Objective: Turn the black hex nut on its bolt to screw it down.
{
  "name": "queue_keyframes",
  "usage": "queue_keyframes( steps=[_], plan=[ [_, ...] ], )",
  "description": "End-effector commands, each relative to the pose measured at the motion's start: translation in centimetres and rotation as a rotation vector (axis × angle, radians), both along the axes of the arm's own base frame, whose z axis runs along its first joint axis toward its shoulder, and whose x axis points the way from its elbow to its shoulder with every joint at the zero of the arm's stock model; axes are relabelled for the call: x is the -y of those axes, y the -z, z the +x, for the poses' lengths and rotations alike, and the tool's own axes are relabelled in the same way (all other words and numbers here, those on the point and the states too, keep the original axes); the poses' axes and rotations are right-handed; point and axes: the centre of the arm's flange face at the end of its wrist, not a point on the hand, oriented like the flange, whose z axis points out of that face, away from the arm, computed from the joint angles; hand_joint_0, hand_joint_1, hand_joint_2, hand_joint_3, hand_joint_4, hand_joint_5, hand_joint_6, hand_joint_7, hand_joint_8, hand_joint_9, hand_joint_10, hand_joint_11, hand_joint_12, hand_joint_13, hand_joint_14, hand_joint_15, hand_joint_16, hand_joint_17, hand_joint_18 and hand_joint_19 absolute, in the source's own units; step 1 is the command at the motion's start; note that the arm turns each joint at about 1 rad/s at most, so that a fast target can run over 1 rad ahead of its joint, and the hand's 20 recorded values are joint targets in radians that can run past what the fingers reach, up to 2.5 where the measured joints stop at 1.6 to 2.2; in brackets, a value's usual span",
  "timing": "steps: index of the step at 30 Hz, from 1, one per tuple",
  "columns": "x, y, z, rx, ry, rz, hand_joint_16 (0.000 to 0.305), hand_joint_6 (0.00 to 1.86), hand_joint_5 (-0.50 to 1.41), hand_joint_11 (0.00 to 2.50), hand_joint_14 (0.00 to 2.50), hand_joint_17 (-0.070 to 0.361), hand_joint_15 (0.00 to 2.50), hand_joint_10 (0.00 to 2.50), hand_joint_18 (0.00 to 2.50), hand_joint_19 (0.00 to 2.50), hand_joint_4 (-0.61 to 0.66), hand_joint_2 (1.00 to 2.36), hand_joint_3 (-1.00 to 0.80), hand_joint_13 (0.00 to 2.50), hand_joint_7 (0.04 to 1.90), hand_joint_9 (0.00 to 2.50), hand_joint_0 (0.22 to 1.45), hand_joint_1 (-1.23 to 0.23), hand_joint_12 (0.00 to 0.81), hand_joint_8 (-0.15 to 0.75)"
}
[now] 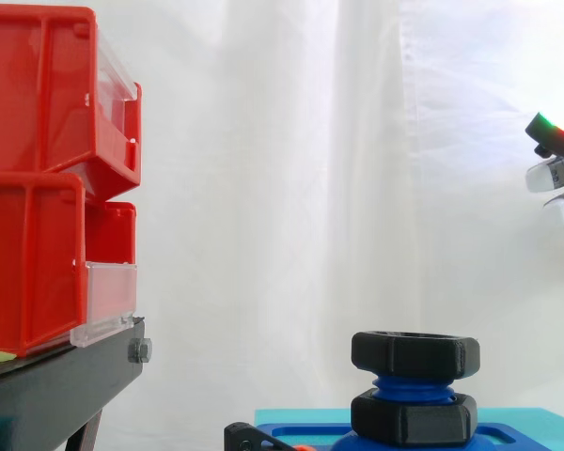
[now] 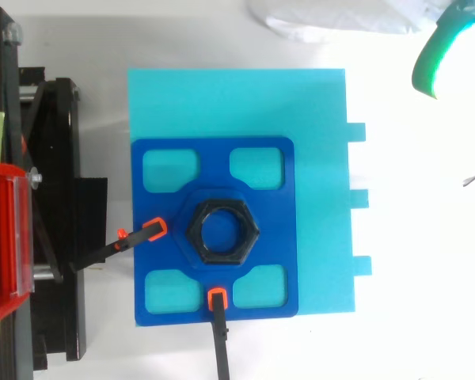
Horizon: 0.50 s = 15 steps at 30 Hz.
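Observation:
A black hex nut (image 1: 415,354) sits at the top of a blue threaded bolt (image 1: 414,387), level, and shows from above as a hexagon ring (image 2: 222,231). A second black hex nut (image 1: 414,416) sits lower on the same bolt, just above the dark blue base (image 2: 214,158). My hand (image 1: 555,174) is at the right edge, high above and to the right of the nuts, touching nothing. Its glowing pads point left and hold nothing. From above, a green-glowing fingertip (image 2: 431,67) hangs beyond the plate's far right corner.
The blue base rests on a cyan plate (image 2: 317,103) and is held by two black clamps with orange tips (image 2: 154,229) (image 2: 217,298). Red bins (image 1: 47,188) are stacked on a black stand (image 1: 56,385) at the left. A white curtain hangs behind.

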Motion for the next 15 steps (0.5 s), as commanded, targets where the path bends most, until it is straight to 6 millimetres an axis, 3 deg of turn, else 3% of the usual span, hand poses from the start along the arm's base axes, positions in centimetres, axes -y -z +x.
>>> queue_keyframes(
  steps=[1, 15],
  plan=[
    [0.0, 0.0, 0.0, 0.0, 0.0, 0.0, 0.052, 0.5, -0.29, 0.0, 0.0, 0.117, 0.0, 0.0, 0.0, 0.0, -0.01, 1.0, -0.5, 0.21, 0.56, 0.16, 0.43, -0.5, 0.269, 0.14],
    [-0.39, 0.0, 0.14, 0.0, -0.008, 0.0, 0.053, 0.5, -0.29, 0.0, 0.0, 0.119, 0.0, 0.0, 0.0, 0.0, 0.0, 1.0, -0.5, 0.22, 0.57, 0.17, 0.43, -0.49, 0.284, 0.152]
  ],
)
